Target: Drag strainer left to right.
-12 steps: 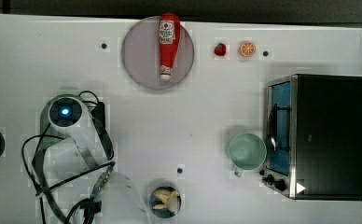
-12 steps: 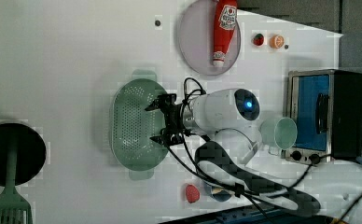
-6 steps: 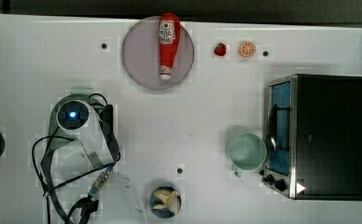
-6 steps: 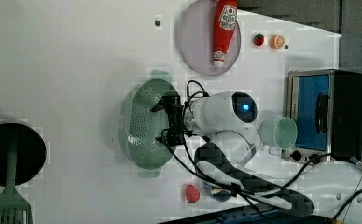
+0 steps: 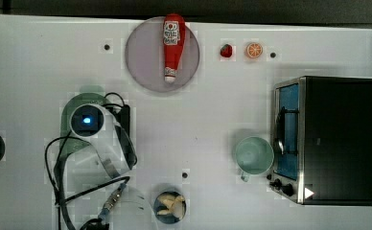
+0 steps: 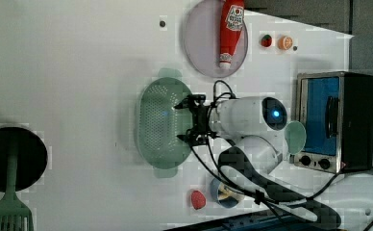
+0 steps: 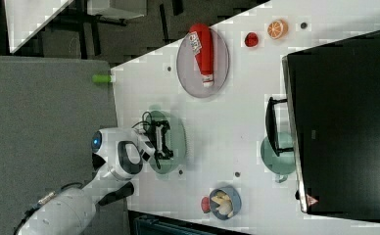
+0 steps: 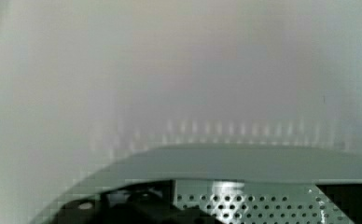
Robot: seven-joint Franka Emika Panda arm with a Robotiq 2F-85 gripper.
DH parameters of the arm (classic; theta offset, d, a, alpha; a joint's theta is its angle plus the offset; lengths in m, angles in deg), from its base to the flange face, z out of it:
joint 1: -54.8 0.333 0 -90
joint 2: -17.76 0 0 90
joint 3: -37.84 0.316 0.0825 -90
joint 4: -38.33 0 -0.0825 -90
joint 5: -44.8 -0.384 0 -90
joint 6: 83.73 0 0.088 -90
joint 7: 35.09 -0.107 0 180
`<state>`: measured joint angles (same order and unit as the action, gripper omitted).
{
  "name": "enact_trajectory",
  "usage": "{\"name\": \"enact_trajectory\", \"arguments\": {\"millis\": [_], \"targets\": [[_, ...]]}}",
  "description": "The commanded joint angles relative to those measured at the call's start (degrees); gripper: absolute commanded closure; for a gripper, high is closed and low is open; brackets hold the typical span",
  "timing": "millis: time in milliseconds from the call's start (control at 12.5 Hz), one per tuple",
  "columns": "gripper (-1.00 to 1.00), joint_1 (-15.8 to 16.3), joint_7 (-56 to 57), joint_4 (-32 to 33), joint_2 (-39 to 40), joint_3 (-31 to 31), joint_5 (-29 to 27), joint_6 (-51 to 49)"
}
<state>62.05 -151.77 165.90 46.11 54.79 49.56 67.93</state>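
I note the round grey-lilac plate (image 6: pixel 201 43) with a red ketchup bottle (image 6: pixel 230 30) lying on it, just beyond the strainer (image 6: pixel 158 122) toward the left view's top. A dark toaster oven (image 6: pixel 336 120) and a mint mug (image 5: pixel 254 155) sit well apart from it. The strainer is a pale green plastic oval, its floor perforated with small holes (a tab handle at each end), resting on the white table (image 6: pixel 79 72). My gripper (image 6: pixel 182 121) hangs inside its basin, fingers spread wide, grasping nothing.
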Motion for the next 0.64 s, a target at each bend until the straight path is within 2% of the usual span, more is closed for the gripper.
{"name": "enact_trajectory", "arguments": {"millis": [80,640], "targets": [[-1.00,-2.65,2.91,5.07,-3.85,-4.07,0.08,-0.49],[-1.00,-5.29,16.25,7.79,-5.69,-13.52,0.07,0.41]]}}
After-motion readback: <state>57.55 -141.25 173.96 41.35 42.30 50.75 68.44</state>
